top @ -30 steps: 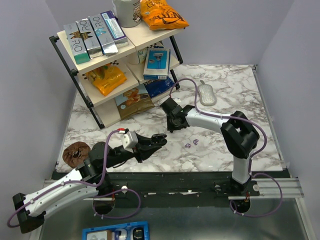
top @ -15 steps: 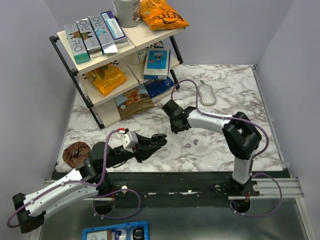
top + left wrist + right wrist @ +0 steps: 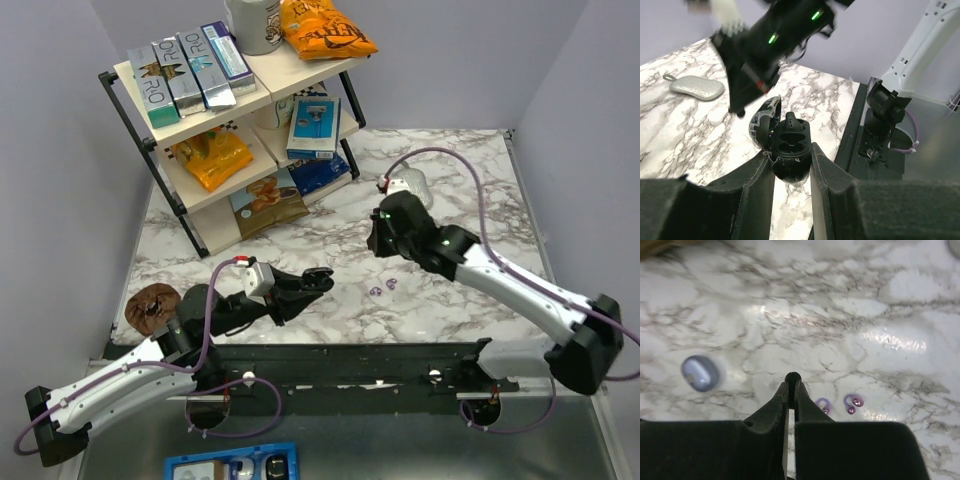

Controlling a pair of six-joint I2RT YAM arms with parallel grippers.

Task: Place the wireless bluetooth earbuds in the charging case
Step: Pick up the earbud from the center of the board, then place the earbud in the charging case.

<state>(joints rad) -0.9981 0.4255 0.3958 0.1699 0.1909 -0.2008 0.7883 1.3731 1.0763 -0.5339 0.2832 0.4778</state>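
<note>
Since the earbuds must go in from above, my left gripper (image 3: 790, 152) is clamped on the open black charging case (image 3: 789, 145), lid thrown back and its two wells turned up toward my right arm. Both wells look empty. My right gripper (image 3: 792, 382) hangs over the marble table (image 3: 890, 300) with its fingers drawn almost together. I cannot tell whether the dark nub at the tips is something held. The two translucent purple earbuds (image 3: 857, 401) lie loose on the marble just beside those tips, not in any case. A periwinkle oval (image 3: 700, 372), possibly another case, lies farther off, too blurred to read.
</note>
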